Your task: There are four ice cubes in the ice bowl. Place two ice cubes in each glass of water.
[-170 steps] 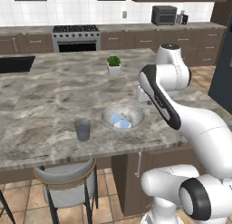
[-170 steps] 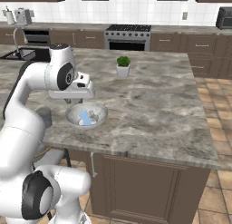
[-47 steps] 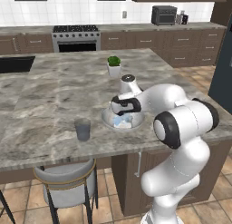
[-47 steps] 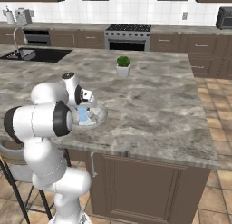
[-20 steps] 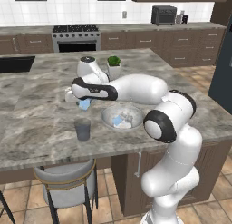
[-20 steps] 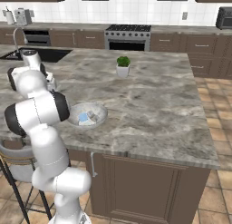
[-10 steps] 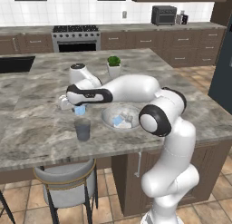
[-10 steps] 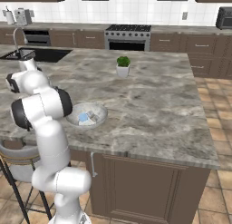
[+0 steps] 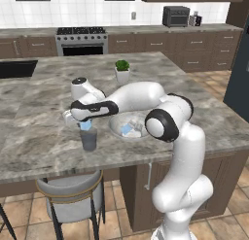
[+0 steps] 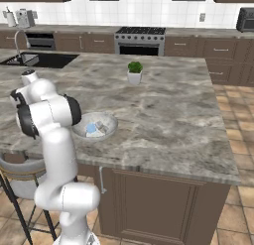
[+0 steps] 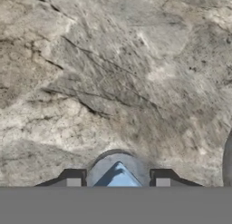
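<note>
Hand [image 9: 83, 122] over marble island [image 9: 44, 146], stove [image 9: 81, 38] behind.

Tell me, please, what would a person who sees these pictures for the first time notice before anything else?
Most striking is the white arm bent far over the marble counter, its claw holding a pale blue ice cube just above the grey glass of water near the front edge. Beside it sits the wide ice bowl with more cubes, and a small potted plant stands farther back.
</note>
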Motion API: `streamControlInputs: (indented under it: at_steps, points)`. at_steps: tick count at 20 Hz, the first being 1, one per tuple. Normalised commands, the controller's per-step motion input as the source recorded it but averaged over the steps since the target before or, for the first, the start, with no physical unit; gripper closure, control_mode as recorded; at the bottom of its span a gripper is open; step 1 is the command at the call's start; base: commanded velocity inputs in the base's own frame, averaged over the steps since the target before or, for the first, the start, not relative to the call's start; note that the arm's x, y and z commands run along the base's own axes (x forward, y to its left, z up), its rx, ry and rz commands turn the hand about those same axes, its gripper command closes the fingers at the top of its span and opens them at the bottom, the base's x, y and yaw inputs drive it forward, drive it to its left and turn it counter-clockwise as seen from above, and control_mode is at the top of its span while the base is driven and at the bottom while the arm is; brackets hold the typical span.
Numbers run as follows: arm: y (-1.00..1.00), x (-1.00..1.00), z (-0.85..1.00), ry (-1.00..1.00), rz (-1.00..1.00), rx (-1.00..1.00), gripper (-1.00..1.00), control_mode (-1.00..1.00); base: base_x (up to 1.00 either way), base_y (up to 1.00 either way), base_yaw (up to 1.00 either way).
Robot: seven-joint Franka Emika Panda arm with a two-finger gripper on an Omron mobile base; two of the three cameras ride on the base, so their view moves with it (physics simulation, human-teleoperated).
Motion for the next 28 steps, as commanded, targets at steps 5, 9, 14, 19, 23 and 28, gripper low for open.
streamControlInputs:
  at_steps: [5,9,14,19,23,28]
  points:
    - [0.0,0.21,0.0,0.0,0.0,0.0,1.0,-1.0,0.0,0.0,0.0]
    - [0.0,0.25,-0.06,0.0,0.0,0.0,1.0,-1.0,0.0,0.0,0.0]
    - [0.0,0.2,-0.11,0.0,0.0,0.01,1.0,-1.0,0.0,0.0,0.0]
    - [0.05,0.07,-0.11,0.0,0.0,0.11,1.0,-1.0,0.0,0.0,0.0]
    - [0.12,0.03,-0.03,0.0,0.0,0.1,1.0,-1.0,0.0,0.0,0.0]
    - [0.0,0.04,-0.06,0.01,0.0,0.0,1.0,-1.0,0.0,0.0,0.0]
